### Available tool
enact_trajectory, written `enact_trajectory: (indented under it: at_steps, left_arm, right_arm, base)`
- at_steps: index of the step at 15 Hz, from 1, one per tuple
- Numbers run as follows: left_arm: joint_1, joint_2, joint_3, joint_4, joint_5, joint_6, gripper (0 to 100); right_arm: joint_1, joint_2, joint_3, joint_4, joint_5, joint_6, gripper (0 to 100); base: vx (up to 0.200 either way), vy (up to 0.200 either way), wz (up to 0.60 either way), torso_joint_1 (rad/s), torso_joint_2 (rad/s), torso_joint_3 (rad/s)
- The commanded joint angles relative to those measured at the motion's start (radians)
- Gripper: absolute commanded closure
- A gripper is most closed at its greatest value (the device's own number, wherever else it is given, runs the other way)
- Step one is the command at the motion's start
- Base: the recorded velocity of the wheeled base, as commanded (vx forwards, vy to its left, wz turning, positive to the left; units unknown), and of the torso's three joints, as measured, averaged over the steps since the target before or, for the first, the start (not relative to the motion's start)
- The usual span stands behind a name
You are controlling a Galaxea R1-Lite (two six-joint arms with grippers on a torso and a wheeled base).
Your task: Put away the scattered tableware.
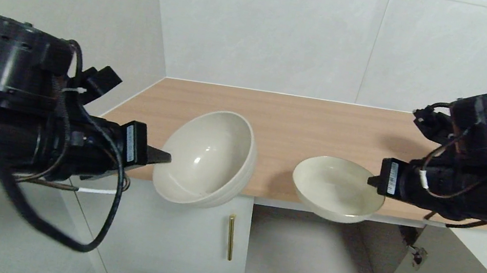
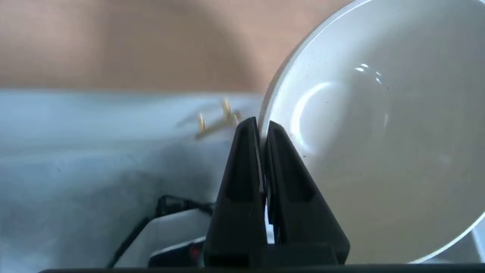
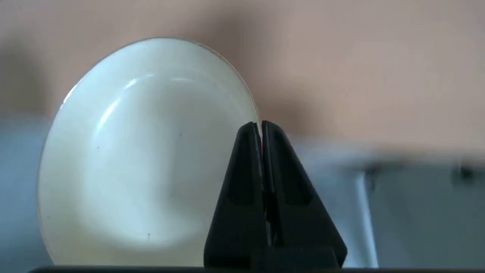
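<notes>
Left gripper [image 1: 165, 157] is closed tightly on the rim of a large cream bowl [image 1: 208, 156]. The head view shows this bowl tilted steeply, with its opening turned toward the robot's left side. It is at the front edge of the wooden counter [image 1: 305, 122], and its lower part hangs in front of a closed cabinet door with a gold handle [image 1: 230, 236]. The left wrist view shows the thin rim pinched between the two fingers of the left gripper [image 2: 262, 130], with the glossy inside of the large cream bowl [image 2: 379, 129] beside them.

The right gripper [image 1: 371, 180] is also shut, on the rim of a shallow cream bowl [image 1: 336, 187]. This bowl is almost level and sticks out past the counter's front edge, above an open cabinet [image 1: 314, 247] with one shelf. From the head view I cannot tell if either bowl touches the counter. The right wrist view shows the right gripper [image 3: 262, 130] closed on the edge of the shallow cream bowl [image 3: 144, 152]. The two bowls are apart.
</notes>
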Motion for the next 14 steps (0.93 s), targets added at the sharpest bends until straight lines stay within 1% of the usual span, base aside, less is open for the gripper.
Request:
enact_trajectory:
  at_steps: [1,4,5,8,9,14]
  left_arm:
    - [0.000,-0.167,0.109,0.000,-0.033,0.029,100]
    - [0.000,-0.238,0.182,0.000,-0.036,0.031,100]
    - [-0.001,-0.247,0.199,0.000,-0.036,0.031,100]
    - [-0.006,-0.238,0.205,0.005,-0.038,0.031,100]
    - [-0.020,-0.232,0.212,0.005,-0.036,0.031,100]
    - [-0.027,-0.198,0.222,0.006,-0.036,0.031,100]
  right_arm:
    - [0.000,-0.174,0.062,0.077,0.080,0.001,100]
    - [0.005,-0.252,0.142,0.112,0.087,-0.002,100]
    - [0.004,-0.279,0.203,0.106,0.103,-0.008,100]
    - [-0.001,-0.291,0.246,0.077,0.107,-0.005,100]
    - [-0.001,-0.283,0.280,0.069,0.106,-0.007,100]
    - [-0.001,-0.259,0.295,0.038,0.100,-0.007,100]
  base:
    - [0.000,0.000,0.00,0.000,0.00,0.000]
    - [0.000,0.000,0.00,0.000,0.00,0.000]
    - [0.000,0.000,0.00,0.000,0.00,0.000]
    - [0.000,0.000,0.00,0.000,0.00,0.000]
    - [0.000,0.000,0.00,0.000,0.00,0.000]
    - [0.000,0.000,0.00,0.000,0.00,0.000]
